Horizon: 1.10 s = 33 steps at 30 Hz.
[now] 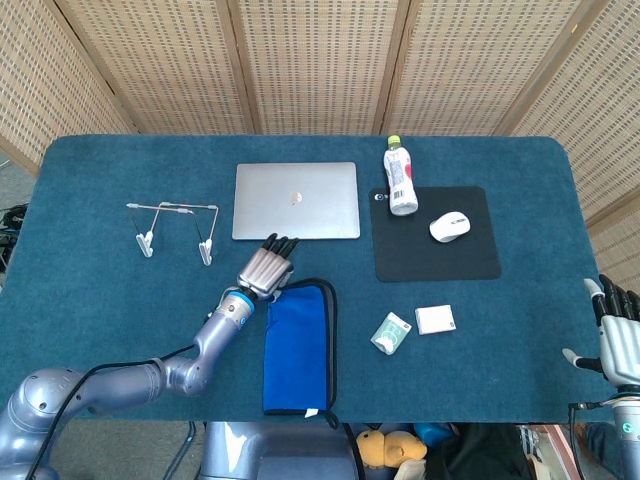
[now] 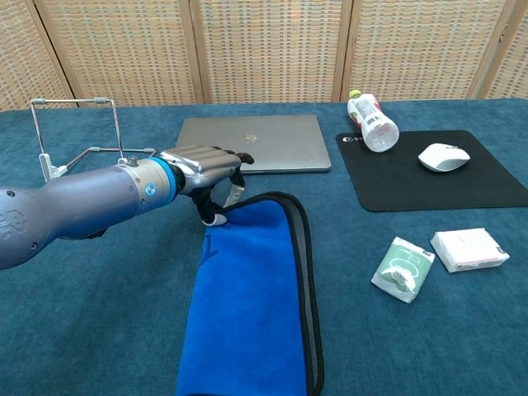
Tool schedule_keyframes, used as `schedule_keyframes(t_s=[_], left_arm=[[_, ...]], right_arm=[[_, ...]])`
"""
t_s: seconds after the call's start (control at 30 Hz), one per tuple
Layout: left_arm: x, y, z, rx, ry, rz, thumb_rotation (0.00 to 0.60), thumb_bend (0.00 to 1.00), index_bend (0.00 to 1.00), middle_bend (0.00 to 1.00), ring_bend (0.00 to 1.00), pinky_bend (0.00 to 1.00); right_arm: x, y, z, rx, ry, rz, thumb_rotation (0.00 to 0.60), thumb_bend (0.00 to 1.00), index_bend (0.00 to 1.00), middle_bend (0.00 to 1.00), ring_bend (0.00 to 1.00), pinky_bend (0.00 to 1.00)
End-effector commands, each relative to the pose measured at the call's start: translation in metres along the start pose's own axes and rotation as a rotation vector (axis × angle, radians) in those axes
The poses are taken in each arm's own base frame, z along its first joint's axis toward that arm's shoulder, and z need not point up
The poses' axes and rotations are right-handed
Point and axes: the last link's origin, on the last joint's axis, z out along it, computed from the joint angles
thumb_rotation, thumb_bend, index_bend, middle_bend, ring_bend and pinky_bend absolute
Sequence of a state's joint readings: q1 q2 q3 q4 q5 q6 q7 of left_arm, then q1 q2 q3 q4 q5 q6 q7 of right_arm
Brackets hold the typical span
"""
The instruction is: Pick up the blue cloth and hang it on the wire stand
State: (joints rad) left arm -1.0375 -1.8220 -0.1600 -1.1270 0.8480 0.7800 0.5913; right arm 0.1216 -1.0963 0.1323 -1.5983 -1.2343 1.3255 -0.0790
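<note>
The blue cloth [image 1: 297, 350] [image 2: 252, 305] lies lengthwise on the teal table near the front edge, its dark trim along the right side. My left hand [image 1: 265, 268] [image 2: 202, 169] is at the cloth's far left corner and pinches it between thumb and a finger; the far edge arches up a little off the table. The wire stand [image 1: 175, 225] [image 2: 78, 136] stands upright to the left, apart from the hand. My right hand [image 1: 620, 335] hangs off the table's right front corner, fingers apart and empty.
A closed silver laptop [image 1: 296, 200] lies just beyond the left hand. Further right are a lying bottle [image 1: 400, 178], a white mouse [image 1: 450, 226] on a black pad [image 1: 436, 255], a tissue packet [image 1: 391, 332] and a white box [image 1: 435, 319].
</note>
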Motion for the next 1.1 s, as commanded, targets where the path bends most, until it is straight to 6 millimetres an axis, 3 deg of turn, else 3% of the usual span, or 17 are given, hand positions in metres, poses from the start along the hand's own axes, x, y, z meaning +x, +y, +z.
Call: schedule_keyframes(t_s=[0.03, 0.6, 1.1], left_arm=[[0.004, 0.0, 0.0, -0.002, 0.015, -0.002, 0.6, 0.58, 0.85, 0.0, 0.0, 0.0], [0.073, -0.014, -0.003, 0.015, 0.157, -0.007, 0.6, 0.58, 0.86, 0.0, 0.0, 0.0], [0.152, -0.047, -0.022, 0.108, 0.288, -0.033, 0.6, 0.58, 0.86, 0.0, 0.0, 0.0]], right_arm=[[0.0, 0.0, 0.0, 0.0, 0.0, 0.001, 0.6, 0.0, 0.0, 0.0, 0.0, 0.0], [0.003, -0.001, -0.002, 0.008, 0.007, 0.011, 0.6, 0.0, 0.0, 0.0, 0.0, 0.0], [0.005, -0.001, -0.003, 0.014, 0.006, 0.023, 0.6, 0.0, 0.0, 0.0, 0.0, 0.0]])
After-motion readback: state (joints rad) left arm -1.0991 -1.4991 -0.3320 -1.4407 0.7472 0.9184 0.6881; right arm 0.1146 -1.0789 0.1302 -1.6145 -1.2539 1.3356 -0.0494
